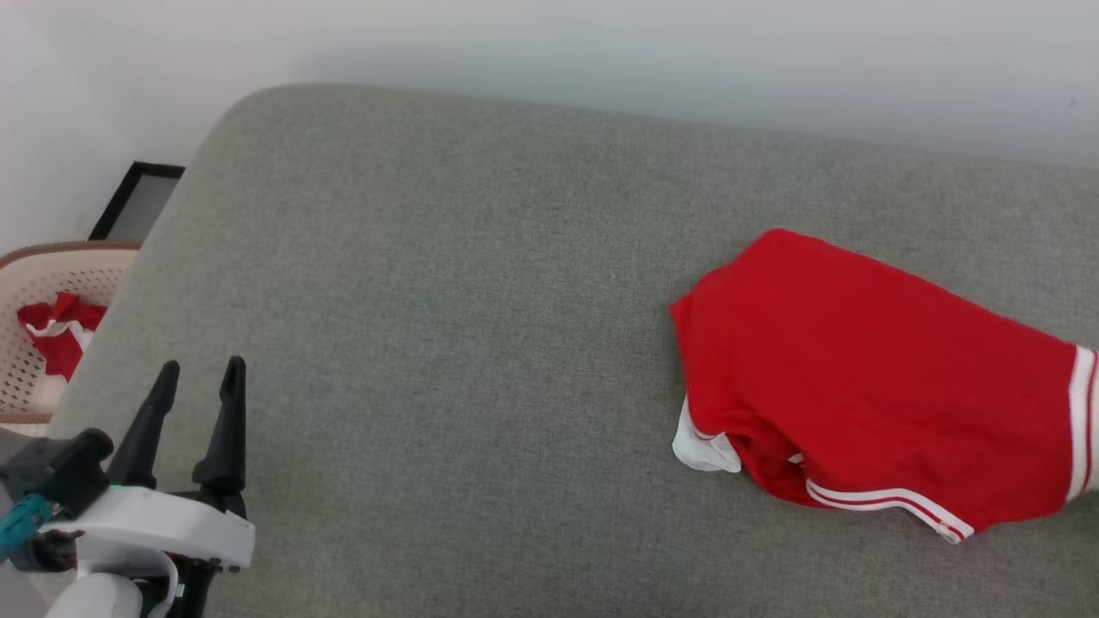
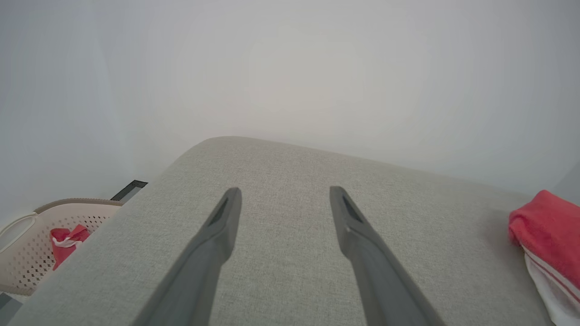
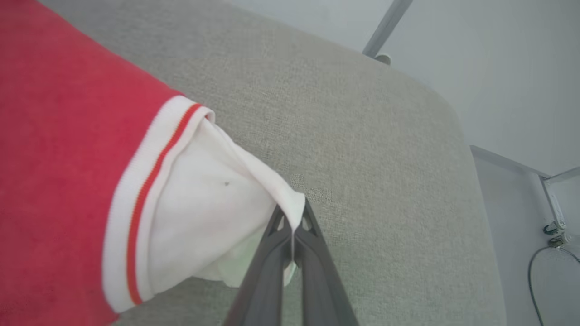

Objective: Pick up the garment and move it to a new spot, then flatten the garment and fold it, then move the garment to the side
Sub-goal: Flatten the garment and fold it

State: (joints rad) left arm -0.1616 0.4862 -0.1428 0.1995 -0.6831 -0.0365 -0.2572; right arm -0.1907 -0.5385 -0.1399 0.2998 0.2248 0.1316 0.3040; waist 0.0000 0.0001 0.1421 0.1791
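Left gripper (image 1: 202, 367), lower left, stands wide apart, empty; right gripper (image 3: 293, 213), bottom centre, pinches the white sleeve (image 3: 213, 203) of the garment (image 3: 68, 136).

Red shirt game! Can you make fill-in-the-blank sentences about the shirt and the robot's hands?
1. The right hand is shut on the garment by its ____ sleeve.
2. The left hand is ____ and holds nothing.
3. The garment lies on a ____ cushion.
4. The basket holds a small ____-and-white cloth.
Missing words: white; open; gray; red.
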